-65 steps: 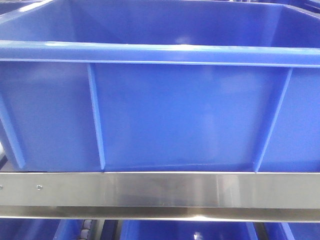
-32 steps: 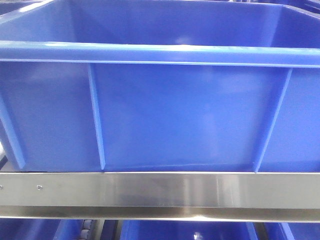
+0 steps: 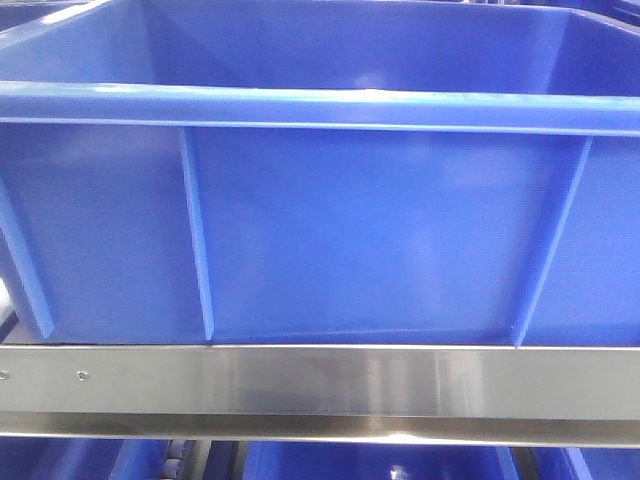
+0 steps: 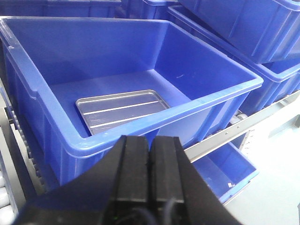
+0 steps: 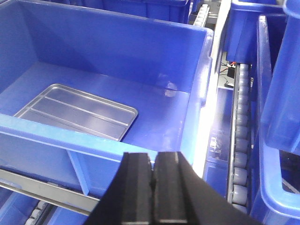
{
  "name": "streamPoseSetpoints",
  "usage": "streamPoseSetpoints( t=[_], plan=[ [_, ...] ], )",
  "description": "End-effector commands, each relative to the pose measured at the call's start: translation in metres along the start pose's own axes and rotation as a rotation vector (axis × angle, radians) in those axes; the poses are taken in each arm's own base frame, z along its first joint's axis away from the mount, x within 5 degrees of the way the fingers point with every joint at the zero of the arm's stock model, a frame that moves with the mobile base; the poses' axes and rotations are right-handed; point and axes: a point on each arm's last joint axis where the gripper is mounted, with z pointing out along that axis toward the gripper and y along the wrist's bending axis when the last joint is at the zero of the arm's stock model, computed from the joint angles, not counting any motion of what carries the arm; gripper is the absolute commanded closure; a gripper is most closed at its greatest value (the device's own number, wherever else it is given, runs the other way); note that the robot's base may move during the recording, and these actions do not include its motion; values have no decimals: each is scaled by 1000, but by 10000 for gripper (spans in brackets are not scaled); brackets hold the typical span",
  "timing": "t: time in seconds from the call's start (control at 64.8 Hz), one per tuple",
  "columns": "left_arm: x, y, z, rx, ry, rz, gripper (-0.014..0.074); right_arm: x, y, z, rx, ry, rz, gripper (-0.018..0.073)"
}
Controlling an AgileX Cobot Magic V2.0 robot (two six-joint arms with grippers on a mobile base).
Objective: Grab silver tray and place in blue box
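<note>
The silver tray (image 4: 119,111) lies flat on the floor of the blue box (image 4: 187,106), ribs up, near the front wall. The right wrist view shows the same silver tray (image 5: 77,112) at the left of the blue box (image 5: 98,145) floor. My left gripper (image 4: 150,143) is shut with nothing in it, outside the box, in front of its near rim. My right gripper (image 5: 153,158) is shut and empty too, just outside the near rim at the box's right front corner. In the front view the blue box (image 3: 320,230) wall fills the picture and hides the tray.
A steel shelf rail (image 3: 320,385) runs under the box. More blue crates (image 4: 243,23) stand stacked to the right and behind, and another sits on the lower shelf (image 4: 220,171). A roller track (image 5: 240,140) runs along the box's right side.
The front view has shifted very slightly; the box ribs sit a few pixels further right. Nothing else differs.
</note>
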Motion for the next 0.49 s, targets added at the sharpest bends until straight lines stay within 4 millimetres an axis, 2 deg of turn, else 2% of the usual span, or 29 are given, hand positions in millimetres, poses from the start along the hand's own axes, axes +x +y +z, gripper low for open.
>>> streamPoseSetpoints(
  t=[0.0,0.124,0.232,0.324,0.479],
  plan=[
    [-14,-3,-1,36,-93,3,690,-14,0,-1,0,-87,-28,508],
    [-10,-3,3,22,-89,8,690,-14,0,-1,0,-87,-28,508],
    [-4,-6,10,-14,-120,90,690,-14,0,-1,0,-87,-28,508],
    [5,-4,20,-119,-184,122,691,-14,0,-1,0,-87,-28,508],
    [26,9,36,-345,-288,65,691,-14,0,-1,0,-87,-28,508]
  ],
)
